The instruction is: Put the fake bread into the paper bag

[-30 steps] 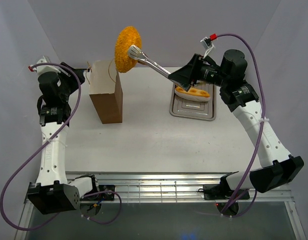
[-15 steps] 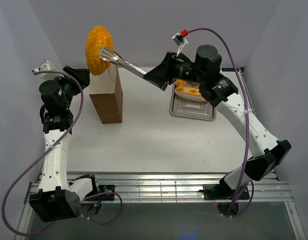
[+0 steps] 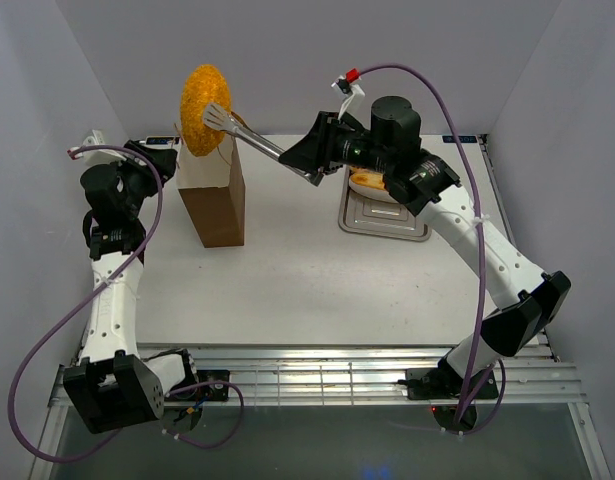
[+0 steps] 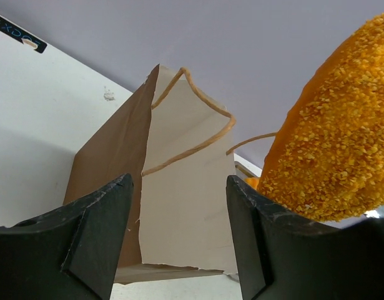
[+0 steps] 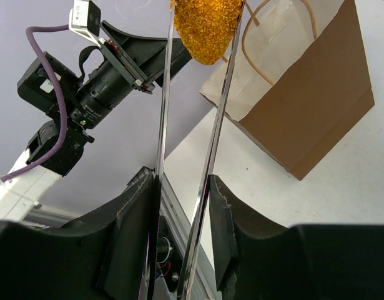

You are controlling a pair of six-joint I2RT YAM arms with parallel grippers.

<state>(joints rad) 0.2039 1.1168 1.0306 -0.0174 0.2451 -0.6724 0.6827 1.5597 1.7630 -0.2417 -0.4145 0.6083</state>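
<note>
My right gripper (image 3: pixel 305 158) is shut on silver tongs (image 3: pixel 255 136), which pinch the big oval loaf (image 3: pixel 206 108) and hold it just above the open top of the brown paper bag (image 3: pixel 215 195). In the right wrist view the tongs (image 5: pixel 210 150) run up from my fingers to the loaf (image 5: pixel 207 25) over the bag (image 5: pixel 304 106). My left gripper (image 3: pixel 162 158) is open beside the bag's top left edge. Its view shows the bag's pale wall (image 4: pixel 179 206) between the fingers and the loaf (image 4: pixel 332 150) at right. Another loaf (image 3: pixel 372 183) lies on the steel tray (image 3: pixel 384 218).
The tray stands at the back right of the white table. The bag stands upright at the back left, with thin string handles (image 4: pixel 192 125). Grey walls close in the back and sides. A metal rail runs along the near edge.
My right arm has swung left with the tongs and the big loaf, from mid-table to over the bag, then eased slightly further left. My left arm shifted a little toward the bag.
</note>
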